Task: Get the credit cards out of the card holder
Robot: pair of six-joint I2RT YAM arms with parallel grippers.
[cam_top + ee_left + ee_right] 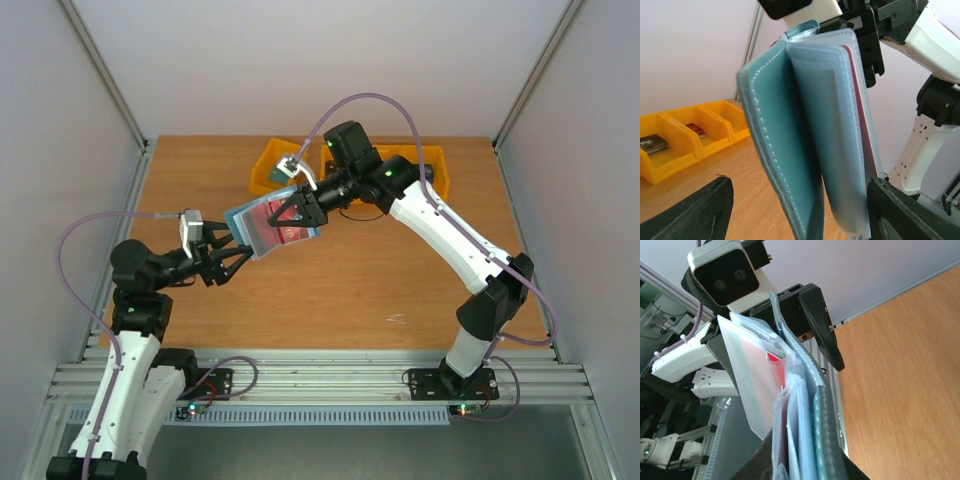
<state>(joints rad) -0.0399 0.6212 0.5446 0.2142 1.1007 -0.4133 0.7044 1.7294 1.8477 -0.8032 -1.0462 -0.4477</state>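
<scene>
Card holder (775, 150) cover reads as matt slate-blue leatherette, fine-grained, with pale stitching along its edge. Pockets (835, 125) inside: clear plastic film, glossy, catching the light. Red card (774, 358) behind them, smooth plastic. Worktop (330, 290): warm wood grain, smooth, a soft sheen. Yellow bins (720, 142) at its far edge: shiny moulded plastic.

Yellow bins (270, 176) are blocking the counter (340, 295) at 12 o'clock; 6 o'clock of the raised card holder (258, 228) is lying open.
</scene>
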